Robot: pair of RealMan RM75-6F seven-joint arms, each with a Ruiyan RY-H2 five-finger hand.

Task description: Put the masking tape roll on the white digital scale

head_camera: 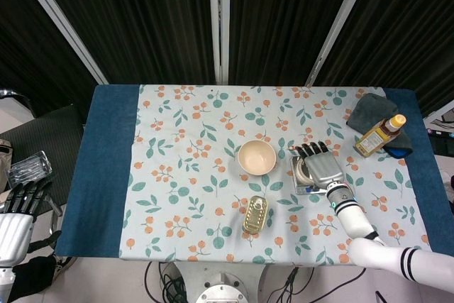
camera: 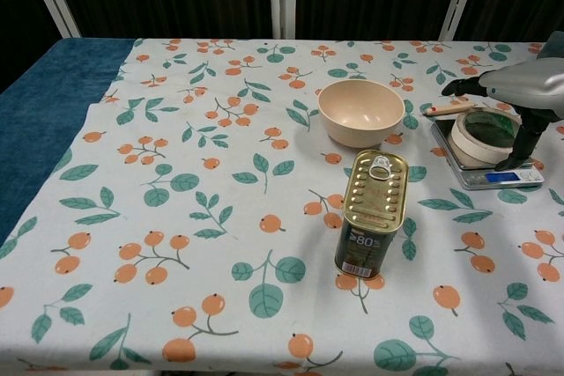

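While the right hand [camera: 518, 85] hangs over the scale, its fingers [camera: 526, 136] curve down round the roll's right side.
Right hand grip: fingers spread apart and reaching down beside the masking tape roll [camera: 483, 136]; whether they press it or only stand against it I cannot tell.
Right hand, head view: the back of the hand [head_camera: 323, 165] covers most of the scale, fingertips pointing to the far side.
Left hand: [head_camera: 20, 212] at the near left, off the table, fingers straight and close together, holding nothing.
Task thing: the roll lies flat on the white digital scale [camera: 486, 173], on its dark plate, at the right of the table.
Scale display: a small blue window shows at its near edge, just beside the fingers.
Counts: one tape roll, one scale, one beige bowl [camera: 361, 112], one gold tin can [camera: 371, 213], one sauce bottle [head_camera: 379, 135], one dark cloth [head_camera: 370, 110].
Bowl: left of the scale, near it but apart.
Can: upright, nearer than the bowl, pull tab on top.
Small stick: one pale object [camera: 449, 108] lying just beyond the scale; what it is cannot be made out.
Cut off: chest view shows only part of the right hand at the frame's right edge.
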